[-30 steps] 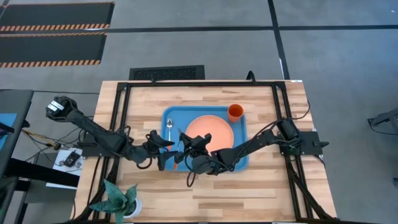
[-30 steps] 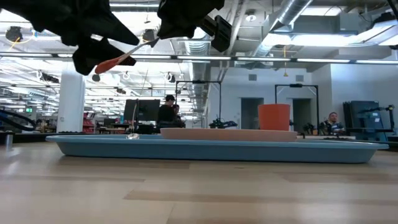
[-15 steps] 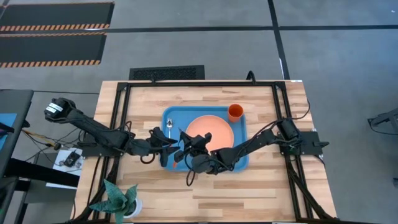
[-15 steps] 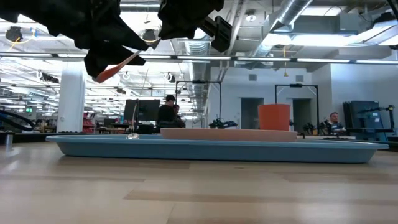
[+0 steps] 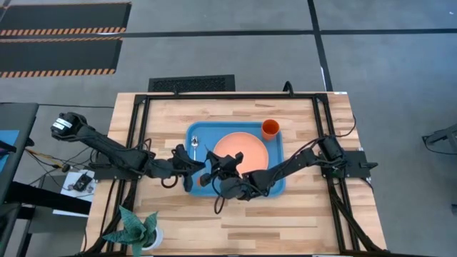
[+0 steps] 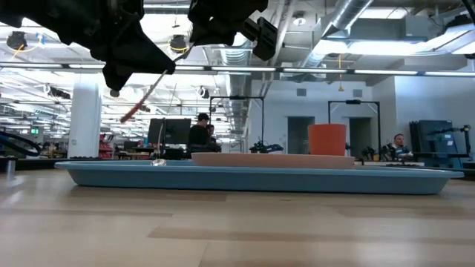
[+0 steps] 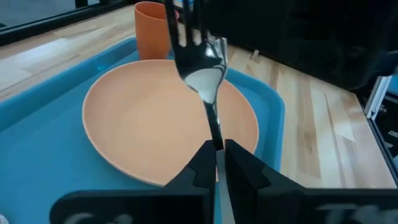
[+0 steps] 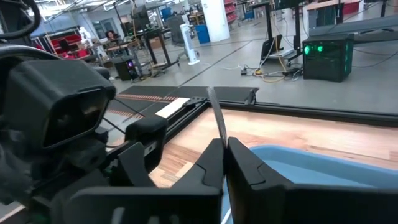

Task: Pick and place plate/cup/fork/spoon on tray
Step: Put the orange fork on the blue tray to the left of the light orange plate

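Note:
The fork (image 6: 135, 110) hangs in the air above the near left part of the blue tray (image 5: 191, 132), between my two grippers. My left gripper (image 7: 219, 155) is shut on its metal neck, and my right gripper (image 8: 224, 149) is shut on its tine end. The orange handle slopes down past the left gripper. The salmon plate (image 5: 243, 150) lies flat in the tray, with the orange cup (image 5: 270, 128) upright at the tray's far right corner. The spoon (image 5: 194, 145) lies on the tray floor at the left. My left gripper pinches the fork's thin metal neck (image 7: 214, 127) between its two fingers, just behind the head. It comes slanting down from the table's left, across the fork. The fork is clear of the tray, its handle end (image 6: 126, 117) hanging lowest. My right gripper has a thin edge-on strip of the fork's metal (image 8: 217, 118) between its two fingers, coming from the table's right. In the left wrist view the tine tips (image 7: 186, 25) run up against this gripper's dark body. The exact spot is hidden by the fingers.
A potted plant (image 5: 136, 232) stands at the table's near left corner. Black frame rails (image 5: 139, 135) run along the table's sides. Bare wood lies on the near side of the tray (image 6: 237, 230). People sit in the room beyond the table.
My left gripper has stayed beside my right gripper and has shut on the fork's neck. The fork's orange handle has tipped from nearly level to a steep downward slope, while its tine end has stayed at my right gripper.

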### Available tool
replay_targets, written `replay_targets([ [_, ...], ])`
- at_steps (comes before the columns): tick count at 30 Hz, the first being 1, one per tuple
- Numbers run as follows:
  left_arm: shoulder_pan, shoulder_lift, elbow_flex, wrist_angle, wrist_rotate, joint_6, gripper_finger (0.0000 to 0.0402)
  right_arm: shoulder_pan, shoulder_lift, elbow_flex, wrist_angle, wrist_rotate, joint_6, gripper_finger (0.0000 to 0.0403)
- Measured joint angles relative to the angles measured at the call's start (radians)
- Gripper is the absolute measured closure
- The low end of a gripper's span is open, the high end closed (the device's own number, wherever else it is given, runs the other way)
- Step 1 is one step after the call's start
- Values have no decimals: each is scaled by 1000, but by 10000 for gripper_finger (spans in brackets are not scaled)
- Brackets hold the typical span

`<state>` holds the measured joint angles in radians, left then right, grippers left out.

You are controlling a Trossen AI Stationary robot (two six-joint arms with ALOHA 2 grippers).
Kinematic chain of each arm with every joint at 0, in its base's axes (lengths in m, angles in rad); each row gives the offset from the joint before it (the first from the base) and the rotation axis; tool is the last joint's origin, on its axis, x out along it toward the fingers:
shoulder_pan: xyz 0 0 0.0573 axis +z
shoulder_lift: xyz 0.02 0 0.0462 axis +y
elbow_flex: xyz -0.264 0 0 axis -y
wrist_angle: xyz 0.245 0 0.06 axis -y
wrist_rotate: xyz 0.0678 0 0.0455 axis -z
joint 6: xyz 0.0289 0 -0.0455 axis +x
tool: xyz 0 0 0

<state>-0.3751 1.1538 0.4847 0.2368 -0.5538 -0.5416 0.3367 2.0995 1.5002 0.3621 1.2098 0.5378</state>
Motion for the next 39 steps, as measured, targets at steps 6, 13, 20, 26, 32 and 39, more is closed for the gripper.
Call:
replay_targets([
  [6, 17, 0, 0, -7, 16, 10, 398, 0, -1, 0, -2, -6, -15, 334],
  [13, 40, 0, 0, -22, 53, 10, 399, 22, -32, 0, -16, 43, -161, 277],
  [20, 63, 0, 0, -33, 109, 2, 401, 79, -165, 0, -323, 41, -184, 273],
  [26, 74, 0, 0, -39, 158, -3, 401, 131, -277, 1, -957, -36, 114, 359],
  [32, 74, 0, 0, -48, 179, -21, 401, 168, -279, -6, -1461, -64, 503, 388],
  [39, 74, 0, 0, -60, 188, -45, 401, 177, -384, -259, -1237, -135, 435, 397],
])
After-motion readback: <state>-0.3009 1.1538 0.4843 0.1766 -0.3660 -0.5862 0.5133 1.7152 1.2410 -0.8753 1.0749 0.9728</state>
